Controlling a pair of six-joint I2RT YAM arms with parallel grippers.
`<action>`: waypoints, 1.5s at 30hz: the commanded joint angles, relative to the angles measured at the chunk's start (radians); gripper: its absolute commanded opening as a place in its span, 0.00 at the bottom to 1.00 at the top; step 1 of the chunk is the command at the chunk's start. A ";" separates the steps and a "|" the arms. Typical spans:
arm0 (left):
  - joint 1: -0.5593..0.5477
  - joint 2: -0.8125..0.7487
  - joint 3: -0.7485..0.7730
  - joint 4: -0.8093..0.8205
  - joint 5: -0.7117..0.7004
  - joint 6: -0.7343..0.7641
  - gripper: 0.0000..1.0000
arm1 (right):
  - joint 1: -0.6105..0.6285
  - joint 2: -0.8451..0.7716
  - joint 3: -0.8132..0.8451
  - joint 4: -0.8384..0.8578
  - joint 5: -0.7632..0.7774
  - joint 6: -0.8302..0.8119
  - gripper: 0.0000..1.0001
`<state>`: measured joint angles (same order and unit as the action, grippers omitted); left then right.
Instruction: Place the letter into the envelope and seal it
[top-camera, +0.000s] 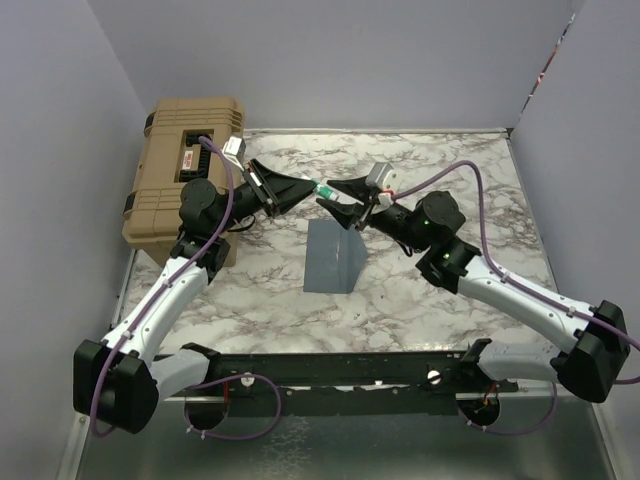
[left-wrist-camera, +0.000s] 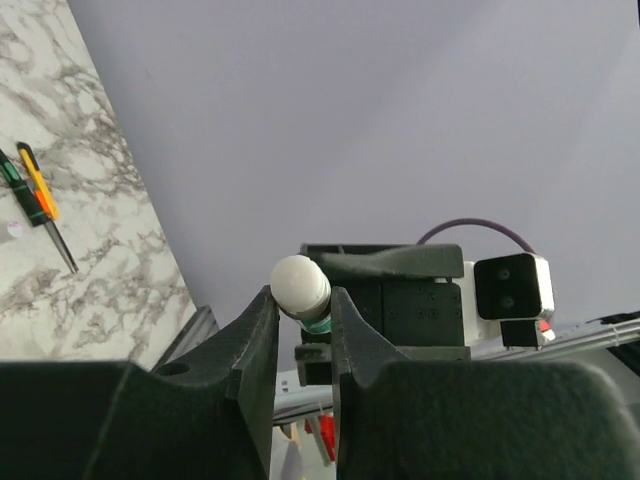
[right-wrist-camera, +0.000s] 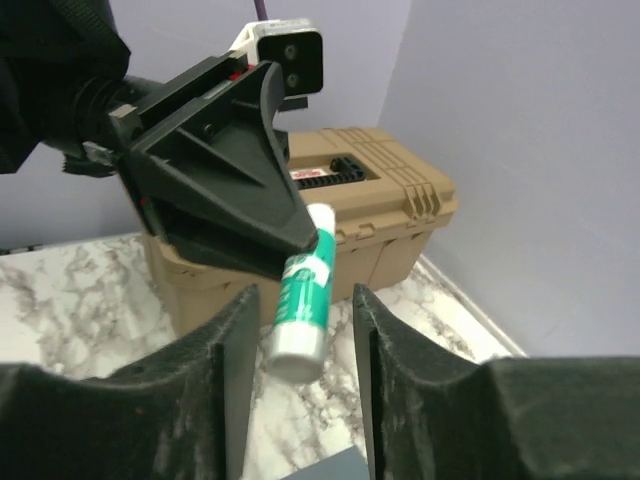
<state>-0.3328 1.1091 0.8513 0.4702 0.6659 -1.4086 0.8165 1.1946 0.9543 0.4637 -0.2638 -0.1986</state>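
Note:
A green and white glue stick hangs in the air over the back of the table, between both grippers. My left gripper is shut on its white cap end. Around the stick's other end my right gripper stands open, with a gap on each side of the tube. The slate blue-grey envelope lies flat on the marble below them, and one of its corners shows under the right fingers. The letter is hidden from view.
A big tan hard case stands at the back left, close behind my left arm. Thin orange and green tools lie on the marble beneath my right arm. Grey walls enclose the table on three sides.

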 joint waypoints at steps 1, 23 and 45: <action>-0.002 -0.009 -0.017 0.079 0.009 -0.093 0.00 | 0.003 0.075 -0.002 0.171 -0.020 0.032 0.48; -0.002 -0.030 -0.058 0.125 -0.009 -0.149 0.00 | 0.003 0.081 -0.043 0.309 -0.056 0.072 0.66; -0.002 -0.047 -0.051 0.125 0.003 -0.148 0.00 | 0.004 0.101 -0.035 0.351 -0.034 0.123 0.65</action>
<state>-0.3351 1.0813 0.7998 0.5819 0.6651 -1.5600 0.8169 1.2839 0.9058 0.7284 -0.3084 -0.1013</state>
